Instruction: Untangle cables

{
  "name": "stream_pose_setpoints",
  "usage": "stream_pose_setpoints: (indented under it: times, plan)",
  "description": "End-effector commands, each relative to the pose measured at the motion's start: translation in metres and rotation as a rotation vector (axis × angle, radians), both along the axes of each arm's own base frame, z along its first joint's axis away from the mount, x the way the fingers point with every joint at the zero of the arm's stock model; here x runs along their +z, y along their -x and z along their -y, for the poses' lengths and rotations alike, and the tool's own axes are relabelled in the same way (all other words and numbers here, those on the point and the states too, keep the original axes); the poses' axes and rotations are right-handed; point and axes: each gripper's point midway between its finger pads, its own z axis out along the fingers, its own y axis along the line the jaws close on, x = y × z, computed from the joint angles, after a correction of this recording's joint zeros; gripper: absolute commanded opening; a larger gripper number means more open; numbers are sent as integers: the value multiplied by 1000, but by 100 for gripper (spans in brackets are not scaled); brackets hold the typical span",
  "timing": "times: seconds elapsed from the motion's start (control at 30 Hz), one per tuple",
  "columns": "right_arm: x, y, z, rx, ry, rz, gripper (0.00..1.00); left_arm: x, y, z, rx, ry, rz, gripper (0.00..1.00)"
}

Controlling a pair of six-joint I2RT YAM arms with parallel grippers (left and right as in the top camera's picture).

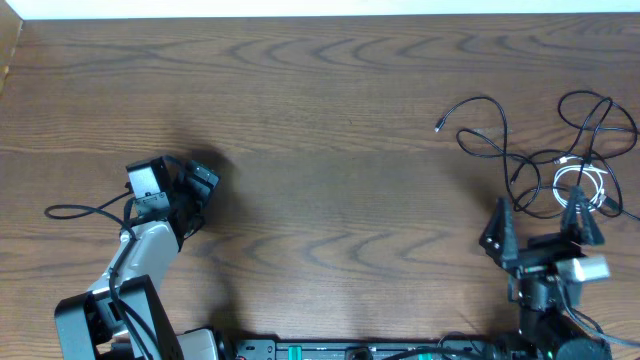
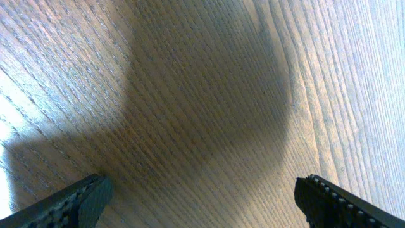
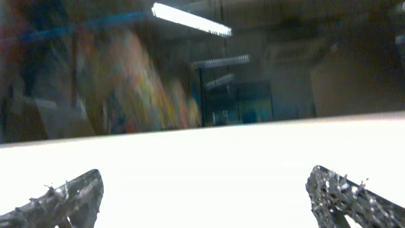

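Observation:
A tangle of thin black cable (image 1: 497,141) lies on the right side of the wooden table (image 1: 330,130), one plug end (image 1: 438,126) pointing left. A small white cable coil (image 1: 588,183) sits inside the tangle. My right gripper (image 1: 540,222) stands open just in front of the tangle, its right finger near the white coil; its wrist view shows only the overexposed table between its fingertips (image 3: 202,187). My left gripper (image 1: 200,188) is open over bare wood at the left, far from the cables, with nothing between its fingers (image 2: 202,190).
A black lead (image 1: 75,210) loops out beside the left arm. The table's far edge (image 1: 320,15) runs along the top of the overhead view. The left gripper's shadow (image 2: 209,95) falls on the wood below it.

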Motion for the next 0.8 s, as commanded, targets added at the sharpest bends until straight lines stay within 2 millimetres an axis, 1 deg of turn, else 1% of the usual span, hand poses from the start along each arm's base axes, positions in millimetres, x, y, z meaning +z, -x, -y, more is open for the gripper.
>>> stream_pose_setpoints:
  times: [0.0, 0.1, 0.2, 0.33, 0.47, 0.77]
  plan:
    - [-12, -6, -1, 5, 2, -54, 99, -16, 14, -4, 14, -19, -67, 99]
    - [-39, -19, -2, 4, 16, -174, 99, -16, 14, -4, 14, -19, -67, 99]
    - [-73, -30, -3, 4, 32, -317, 99, -16, 14, -4, 14, -19, -68, 99]
    - [-116, -36, -4, 4, 51, -493, 99, -16, 14, -4, 14, -19, -67, 99]
    - [-150, -36, -4, 5, 59, -632, 99, -16, 14, -4, 14, -19, -67, 99]
    - [-148, -36, -5, 11, 59, -627, 99, -16, 14, -4, 14, -19, -68, 99]
